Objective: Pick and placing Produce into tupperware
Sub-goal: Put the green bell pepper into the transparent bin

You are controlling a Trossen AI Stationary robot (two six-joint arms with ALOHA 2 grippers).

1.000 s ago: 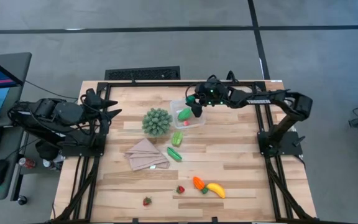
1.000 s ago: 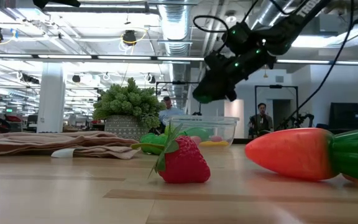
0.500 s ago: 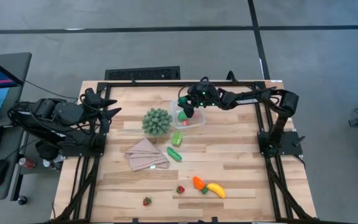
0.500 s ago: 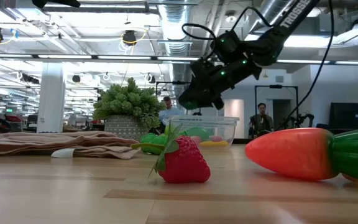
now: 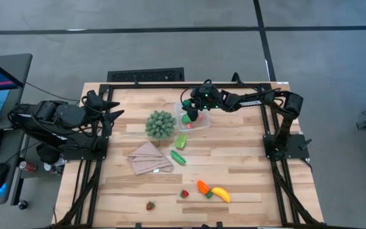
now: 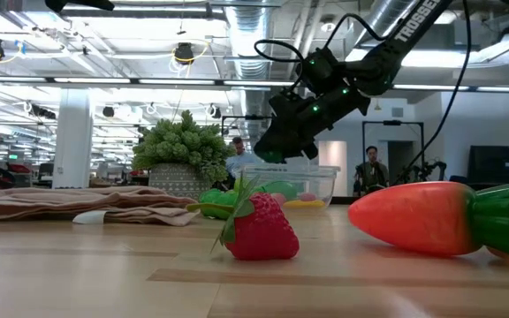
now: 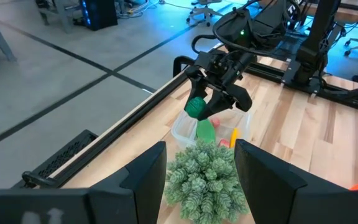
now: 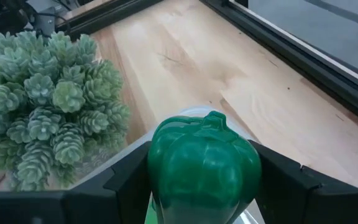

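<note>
The right gripper (image 8: 197,205) clamps the green pepper (image 8: 202,163) above the tupperware (image 5: 192,118), at the table's 12 o'clock. Release too near the rim risks the pepper bouncing out. The left gripper (image 7: 197,180) waits at 9 o'clock, partly open, empty.

Spiky green ball (image 5: 160,124) crowds the tupperware (image 5: 194,122) on its left side, tan cloth (image 5: 149,157) and two green pods (image 5: 180,149) just below it, bare wood beyond toward right arm's base.
</note>
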